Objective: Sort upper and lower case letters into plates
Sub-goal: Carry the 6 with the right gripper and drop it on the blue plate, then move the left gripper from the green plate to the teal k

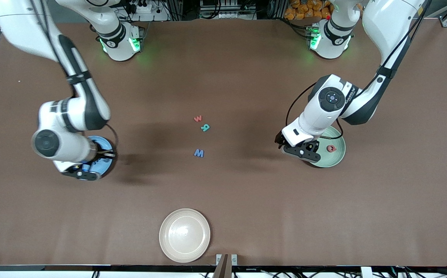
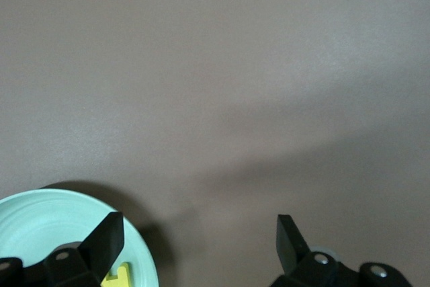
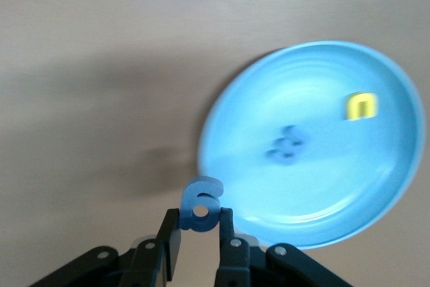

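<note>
holding a yellow letter (image 3: 361,106) and a blue one (image 3: 287,146), the blue plate (image 3: 376,220) sits at the front view's left under the right gripper (image 3: 199,230), clamped on a blue b (image 3: 201,204), while the mint plate (image 1: 337,156) at right, with a red letter (image 1: 330,148) and a yellow piece (image 2: 117,276), lies under the left gripper (image 2: 198,233), jaws apart, and the cream plate (image 1: 184,235) sits at bottom centre.

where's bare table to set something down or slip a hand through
Bare table lies between the letters and the cream plate, and between the letters and both arm bases. It is crowded at the blue plate under the right gripper and the mint plate under the left gripper.
</note>
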### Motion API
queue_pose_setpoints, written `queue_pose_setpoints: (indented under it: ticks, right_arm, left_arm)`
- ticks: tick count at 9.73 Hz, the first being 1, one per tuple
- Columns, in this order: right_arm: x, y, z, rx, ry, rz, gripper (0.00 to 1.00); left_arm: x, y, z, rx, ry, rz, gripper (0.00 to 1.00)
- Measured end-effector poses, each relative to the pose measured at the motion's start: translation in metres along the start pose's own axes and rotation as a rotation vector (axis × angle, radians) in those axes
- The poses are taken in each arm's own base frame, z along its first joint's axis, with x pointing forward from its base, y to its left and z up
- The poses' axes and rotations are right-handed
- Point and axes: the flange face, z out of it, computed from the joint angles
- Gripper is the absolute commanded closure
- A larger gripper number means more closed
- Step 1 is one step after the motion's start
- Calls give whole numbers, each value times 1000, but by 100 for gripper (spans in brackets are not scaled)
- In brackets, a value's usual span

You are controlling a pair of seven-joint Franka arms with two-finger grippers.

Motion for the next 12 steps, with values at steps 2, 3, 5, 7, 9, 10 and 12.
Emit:
queue_pose_setpoints:
  ticks: [2, 3, 5, 7, 9, 10, 12]
  right_arm:
    - [1, 55, 18, 12, -25, -34, 100]
    - [-1, 67, 26, 13, -30, -43, 60]
    - [-1, 88, 32, 8, -26, -79, 0]
    - [1, 102, 30, 5, -11, -126, 0]
    - [3, 110, 26, 3, 7, -157, 0]
    - [4, 115, 23, 1, 15, -168, 0]
    - [5, 124, 20, -3, 20, -170, 0]
  left_arm:
    - [3, 35, 0, -19, 8, -54, 0]
    - [1, 60, 2, -32, 6, -73, 0]
    - [-9, 123, 12, -41, 0, -128, 0]
    - [-29, 180, 30, -6, 5, -191, 0]
    - [-47, 226, 42, -2, 2, -224, 0]
    - [-50, 245, 47, -8, 2, -239, 0]
    - [-51, 282, 61, -3, 28, -276, 0]
